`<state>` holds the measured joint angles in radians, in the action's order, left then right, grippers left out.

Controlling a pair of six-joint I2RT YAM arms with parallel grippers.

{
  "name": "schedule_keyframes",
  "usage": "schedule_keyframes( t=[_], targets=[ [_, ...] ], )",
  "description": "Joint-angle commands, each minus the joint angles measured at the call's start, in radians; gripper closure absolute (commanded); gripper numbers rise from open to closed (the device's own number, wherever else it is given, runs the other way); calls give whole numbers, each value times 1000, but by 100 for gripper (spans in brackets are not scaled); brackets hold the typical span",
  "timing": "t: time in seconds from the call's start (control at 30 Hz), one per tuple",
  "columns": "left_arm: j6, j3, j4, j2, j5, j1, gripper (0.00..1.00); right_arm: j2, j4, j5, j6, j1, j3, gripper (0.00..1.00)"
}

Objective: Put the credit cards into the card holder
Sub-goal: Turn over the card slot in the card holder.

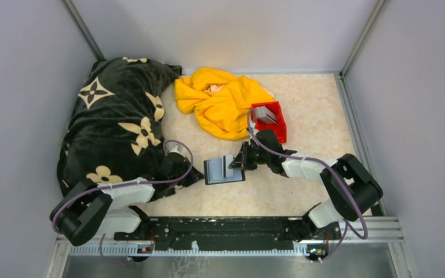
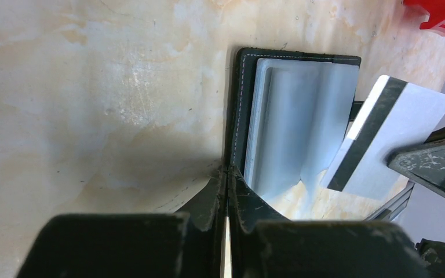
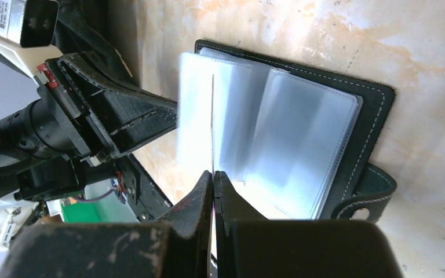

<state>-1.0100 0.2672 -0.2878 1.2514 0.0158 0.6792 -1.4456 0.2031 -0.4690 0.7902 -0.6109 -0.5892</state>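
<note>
The card holder [image 1: 225, 172] lies open on the table, a black wallet with clear greyish sleeves inside [image 3: 301, 145]. My left gripper [image 1: 199, 175] is shut on the edge of its left black cover [image 2: 236, 116], its fingertips [image 2: 227, 172] pressed together on it. My right gripper [image 1: 236, 163] is shut on one credit card [image 2: 391, 139], grey-silver with a black stripe. It holds the card on edge just above the open sleeves, and in the right wrist view the card [image 3: 213, 116] shows edge-on. More cards [image 1: 266, 116] stand in the red bin.
A red plastic bin [image 1: 273, 123] stands behind the right gripper, its corner in the left wrist view [image 2: 440, 14]. A yellow cloth [image 1: 220, 98] lies at the back centre. A black flower-patterned blanket [image 1: 116, 121] covers the left side. Walls enclose the table.
</note>
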Motion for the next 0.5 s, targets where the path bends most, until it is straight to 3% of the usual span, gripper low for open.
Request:
schedule_keyframes(
  t=[0.0,0.27,0.47],
  targets=[
    [19,-5,85,33,2,10,93,-36,57,21,4,-34,-55,100],
    [22,5,111,21,-2,10,94,-65,42,47,-15,-46,-68,100],
    [47,41,242,-62,-73,10,92,-46,11,59,-31,-43,-78,100]
  ],
)
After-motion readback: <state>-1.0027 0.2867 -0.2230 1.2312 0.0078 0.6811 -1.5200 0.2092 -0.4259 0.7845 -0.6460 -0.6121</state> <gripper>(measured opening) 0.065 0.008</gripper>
